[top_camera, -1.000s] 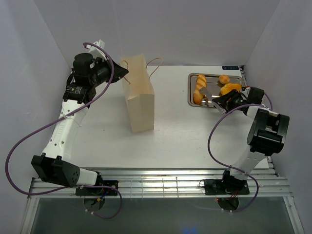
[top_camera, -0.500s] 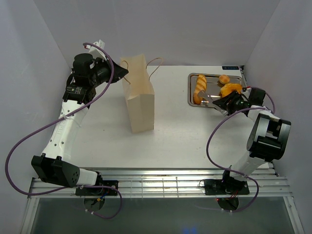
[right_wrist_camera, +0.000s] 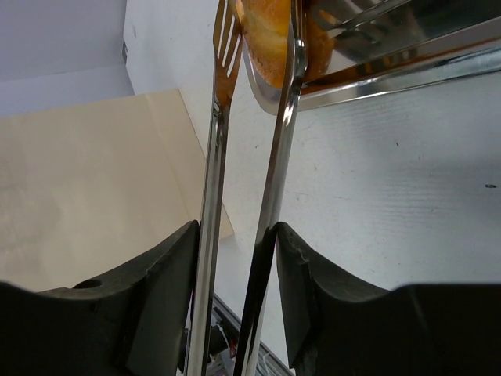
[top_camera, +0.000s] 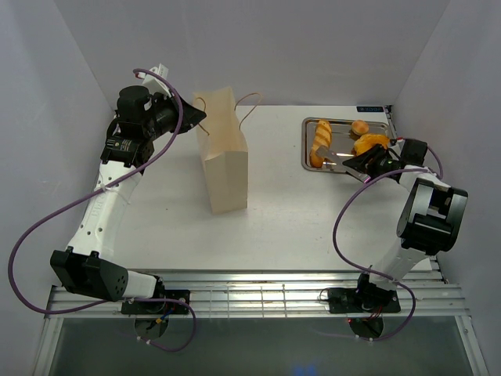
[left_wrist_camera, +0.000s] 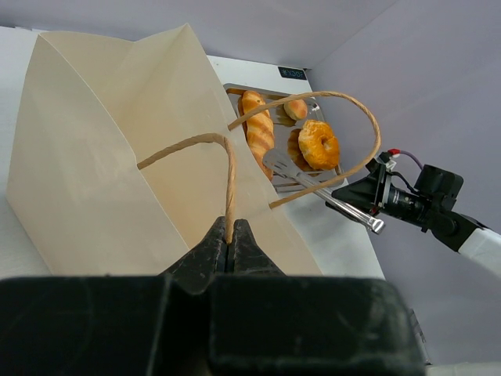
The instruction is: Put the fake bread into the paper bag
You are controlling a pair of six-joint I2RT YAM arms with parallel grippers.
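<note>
The paper bag [top_camera: 225, 164] stands upright at centre-left, its mouth open. My left gripper [left_wrist_camera: 229, 237] is shut on the bag's near cord handle [left_wrist_camera: 188, 145] and holds it up at the top rim [top_camera: 202, 119]. The fake bread lies on a steel tray [top_camera: 309, 160]: a long loaf [top_camera: 321, 143], a ring doughnut [top_camera: 368, 142] and a small bun [top_camera: 360, 127]. My right gripper [right_wrist_camera: 239, 251], part open, holds metal tongs [right_wrist_camera: 213, 157], whose two arms straddle the near end of the loaf [right_wrist_camera: 270, 39] at the tray's front edge.
White walls close in the table on the left, back and right. The bag's far handle [left_wrist_camera: 344, 125] arches between the bag and the tray [left_wrist_camera: 313, 184]. Bare tabletop [top_camera: 297, 211] lies between bag and tray.
My right wrist has shifted slightly, carrying the tongs' tips a little left toward the loaf's near end. The left arm and bag have not moved.
</note>
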